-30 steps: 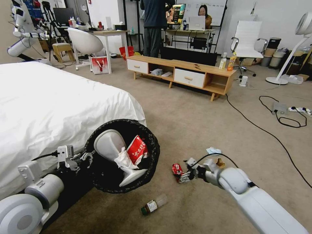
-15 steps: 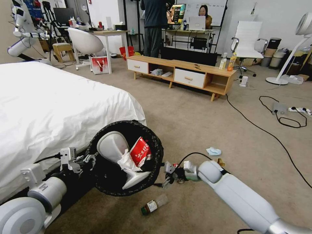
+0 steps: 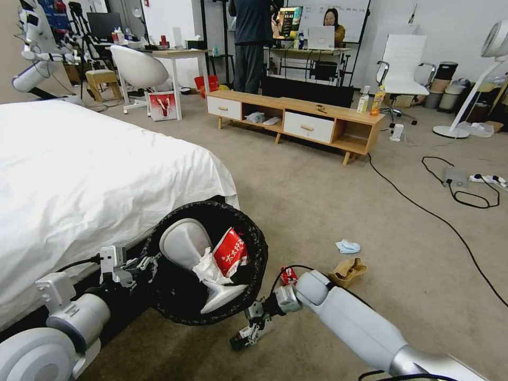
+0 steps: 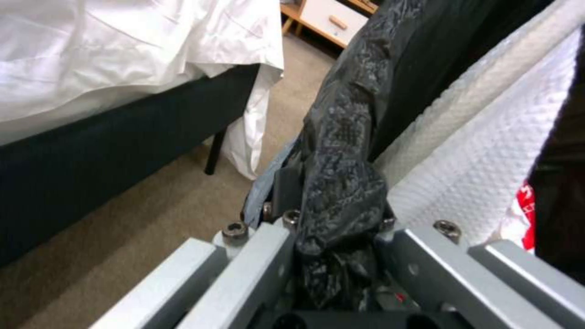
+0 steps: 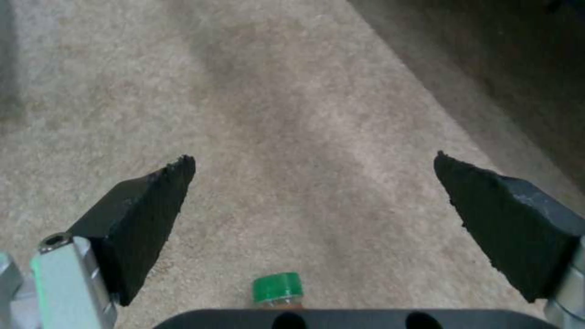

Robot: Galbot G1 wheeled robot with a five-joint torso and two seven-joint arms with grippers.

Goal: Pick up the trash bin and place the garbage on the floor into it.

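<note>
Head view: left gripper (image 3: 142, 263) clamping trash bin (image 3: 254, 248) beside bed (image 3: 95, 169); right gripper (image 3: 248, 332) spread above bottle (image 5: 277, 288).

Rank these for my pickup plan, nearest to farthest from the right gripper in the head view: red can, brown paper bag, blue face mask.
From the right gripper:
1. Red can, just beyond it.
2. Brown paper bag, farther right.
3. Blue face mask, beyond the bag.
</note>
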